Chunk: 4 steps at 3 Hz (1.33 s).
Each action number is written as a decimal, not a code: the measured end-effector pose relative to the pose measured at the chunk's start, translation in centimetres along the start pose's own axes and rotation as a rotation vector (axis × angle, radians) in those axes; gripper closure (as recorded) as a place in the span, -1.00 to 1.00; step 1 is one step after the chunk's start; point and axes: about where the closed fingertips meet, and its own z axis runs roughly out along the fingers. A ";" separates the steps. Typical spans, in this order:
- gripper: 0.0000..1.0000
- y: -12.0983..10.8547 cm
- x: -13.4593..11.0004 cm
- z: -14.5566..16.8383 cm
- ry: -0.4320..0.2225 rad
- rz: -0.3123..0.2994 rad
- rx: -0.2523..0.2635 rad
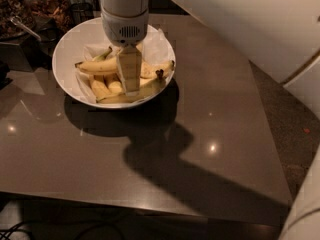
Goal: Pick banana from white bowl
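Dim warm light; the claw (131, 86) over the white bowl (67, 54) casts hard shadow.

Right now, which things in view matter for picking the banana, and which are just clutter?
In the job:
- gripper, over the bananas in the bowl
- long banana, along the bowl's near side
- white bowl

Lying about:
- other bananas
- paper lining
- table
- dark containers behind the bowl
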 end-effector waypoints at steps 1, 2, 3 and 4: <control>-0.19 0.0 0.3 -1.1 -0.025 0.039 0.002; 0.10 -0.1 0.5 -1.5 -0.027 0.074 -0.001; 0.08 0.6 0.6 -0.4 -0.010 0.093 -0.040; 0.14 1.4 0.8 1.4 0.005 0.107 -0.091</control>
